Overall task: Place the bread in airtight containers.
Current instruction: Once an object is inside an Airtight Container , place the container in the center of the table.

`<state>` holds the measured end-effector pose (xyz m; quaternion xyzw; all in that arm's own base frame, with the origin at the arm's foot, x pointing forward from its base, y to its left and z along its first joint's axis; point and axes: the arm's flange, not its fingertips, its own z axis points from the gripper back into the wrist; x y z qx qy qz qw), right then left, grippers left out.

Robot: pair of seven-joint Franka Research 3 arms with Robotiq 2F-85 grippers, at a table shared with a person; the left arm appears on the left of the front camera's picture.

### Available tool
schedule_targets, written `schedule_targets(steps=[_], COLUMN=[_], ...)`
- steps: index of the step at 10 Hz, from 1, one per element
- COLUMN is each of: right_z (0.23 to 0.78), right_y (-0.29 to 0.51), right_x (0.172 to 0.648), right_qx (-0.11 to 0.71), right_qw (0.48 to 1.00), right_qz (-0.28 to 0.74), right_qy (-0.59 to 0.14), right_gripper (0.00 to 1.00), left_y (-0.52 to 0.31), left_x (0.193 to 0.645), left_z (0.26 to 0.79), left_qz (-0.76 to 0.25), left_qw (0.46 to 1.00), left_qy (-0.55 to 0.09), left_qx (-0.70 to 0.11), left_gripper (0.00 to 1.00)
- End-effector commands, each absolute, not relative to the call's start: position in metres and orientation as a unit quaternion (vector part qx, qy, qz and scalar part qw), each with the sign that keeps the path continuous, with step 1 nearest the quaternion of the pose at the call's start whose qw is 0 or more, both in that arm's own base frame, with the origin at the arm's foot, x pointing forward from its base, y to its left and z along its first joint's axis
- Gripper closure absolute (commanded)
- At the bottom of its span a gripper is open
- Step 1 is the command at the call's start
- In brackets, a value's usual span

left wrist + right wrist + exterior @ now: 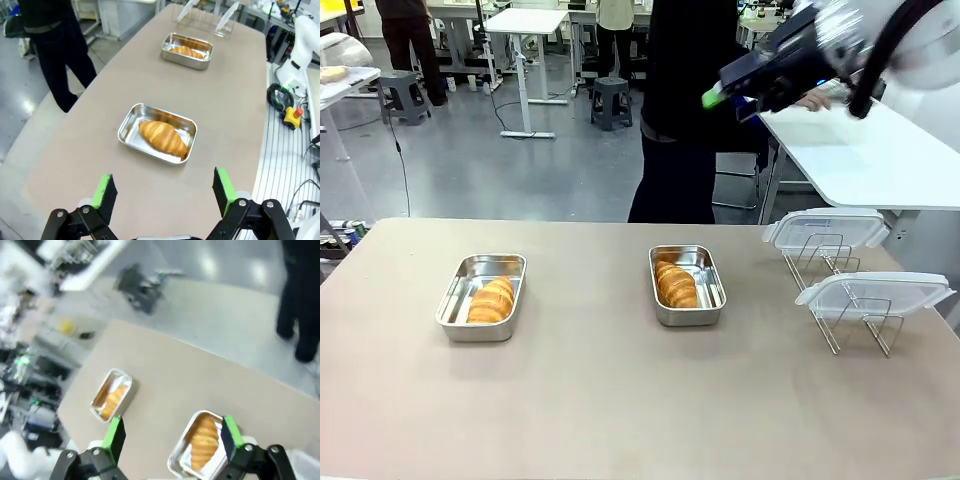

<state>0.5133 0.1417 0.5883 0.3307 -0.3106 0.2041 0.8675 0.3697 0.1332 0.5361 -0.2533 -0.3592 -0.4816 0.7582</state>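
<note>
Front view: the left croissant (492, 300) lies in the left tub (485, 268), the right croissant (676, 285) in the right tub (692, 256), both lengthwise, near to far. The left gripper (165, 195) and the right gripper (172, 437) stand spread wide, empty.

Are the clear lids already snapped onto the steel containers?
No: both lids rest on the wire rack, and both containers stand open with a croissant inside.

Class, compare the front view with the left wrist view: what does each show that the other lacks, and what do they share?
Front: the right hand raised high above the table's far right, and a stool beyond. Left wrist: the left hand, open, and a yellow box with a red button. Shared: two tubs, a croissant in each, two lids on racks, the person.
</note>
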Motion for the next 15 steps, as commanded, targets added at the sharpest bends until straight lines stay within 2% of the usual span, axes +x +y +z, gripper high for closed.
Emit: schedule_targets(steps=[1, 6, 10, 11, 15], right_z=[0.514, 0.498, 0.512, 0.507, 0.507], right_y=[0.021, -0.016, -0.007, -0.012, -0.012], right_x=[0.54, 0.518, 0.469, 0.501, 0.501], right_qx=[0.408, 0.405, 0.332, 0.382, 0.382], right_qw=[0.81, 0.747, 0.755, 0.749, 0.749], right_qz=[0.309, 0.408, 0.434, 0.423, 0.423], right_qy=[-0.288, -0.333, -0.362, -0.337, -0.337], right_gripper=[0.0, 0.0, 0.0, 0.0, 0.0], left_y=[0.134, 0.134, 0.134, 0.134, 0.134], left_x=[0.371, 0.371, 0.371, 0.371, 0.371], left_z=[0.537, 0.537, 0.537, 0.537, 0.537], left_qz=[-0.485, -0.485, -0.485, -0.485, -0.485], left_qw=[0.748, 0.748, 0.748, 0.748, 0.748], left_qy=[-0.372, -0.372, -0.372, -0.372, -0.372], left_qx=[-0.258, -0.258, -0.258, -0.258, -0.258], left_gripper=[0.0, 0.0, 0.0, 0.0, 0.0])
